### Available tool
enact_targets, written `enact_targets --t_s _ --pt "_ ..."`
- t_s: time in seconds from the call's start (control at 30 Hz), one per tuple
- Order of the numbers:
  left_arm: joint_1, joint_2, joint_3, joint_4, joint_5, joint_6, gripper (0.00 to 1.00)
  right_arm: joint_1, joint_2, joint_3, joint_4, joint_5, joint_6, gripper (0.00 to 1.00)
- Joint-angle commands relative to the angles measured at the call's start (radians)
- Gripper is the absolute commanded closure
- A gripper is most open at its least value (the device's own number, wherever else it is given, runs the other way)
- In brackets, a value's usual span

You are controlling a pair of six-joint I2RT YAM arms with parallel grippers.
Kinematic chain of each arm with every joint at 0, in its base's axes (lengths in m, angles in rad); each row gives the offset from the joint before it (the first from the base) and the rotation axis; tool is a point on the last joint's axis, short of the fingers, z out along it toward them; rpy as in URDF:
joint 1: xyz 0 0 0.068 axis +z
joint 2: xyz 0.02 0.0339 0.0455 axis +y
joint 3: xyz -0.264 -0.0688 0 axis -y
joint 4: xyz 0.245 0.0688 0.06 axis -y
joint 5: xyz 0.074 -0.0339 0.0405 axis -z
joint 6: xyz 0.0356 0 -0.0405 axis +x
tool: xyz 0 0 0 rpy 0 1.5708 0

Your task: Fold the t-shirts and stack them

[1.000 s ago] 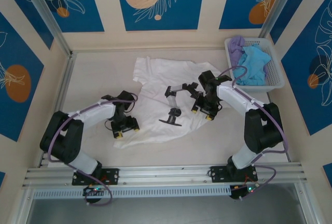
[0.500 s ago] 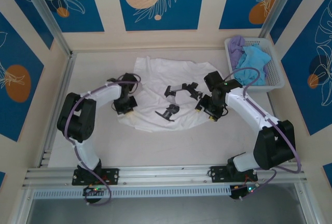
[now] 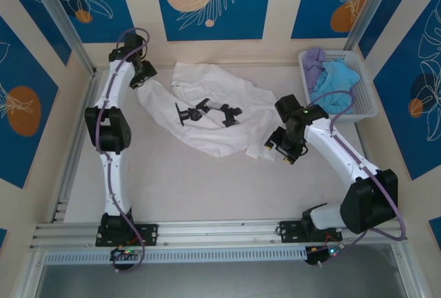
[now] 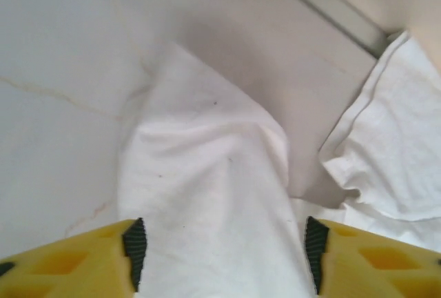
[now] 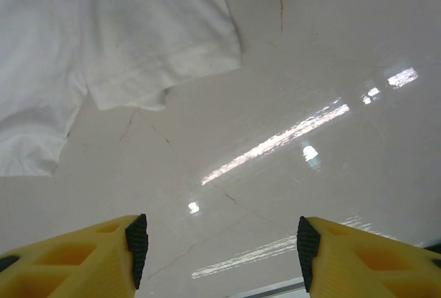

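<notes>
White t-shirt (image 3: 213,115) now stretches toward the far-left corner, where the left fingers (image 4: 69,263) have swung, spread apart with cloth between them. Near its right edge, the right fingers (image 5: 69,256) hang above bare counter (image 3: 207,181), open.

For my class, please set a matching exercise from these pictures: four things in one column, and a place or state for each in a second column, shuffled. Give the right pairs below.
Column one
1. white t-shirt
2. light blue t-shirt
3. left gripper
4. right gripper

Column two
A. over bare table, nothing between its fingers
B. in the basket
C. lying rumpled across the middle of the table
D. white cloth between its fingers

Pairs: 1-C, 2-B, 3-D, 4-A
</notes>
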Motion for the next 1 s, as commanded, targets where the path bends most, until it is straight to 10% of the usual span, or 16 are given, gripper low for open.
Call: enact_targets --t_s 0.0,0.47,0.97 --pt "-0.008 -0.046 0.020 -0.089 0.104 0.004 0.31 -0.025 0.039 0.036 -0.038 0.024 0.013 0.38" --pt "-0.103 -0.647 -1.245 0.405 0.538 -0.108 0.41 -0.059 0.254 -0.097 0.227 -0.059 -0.065 0.56" --pt "-0.139 -0.538 -1.205 0.457 0.604 -0.092 0.26 -0.063 0.434 -0.099 0.337 -0.035 -0.094 0.68"
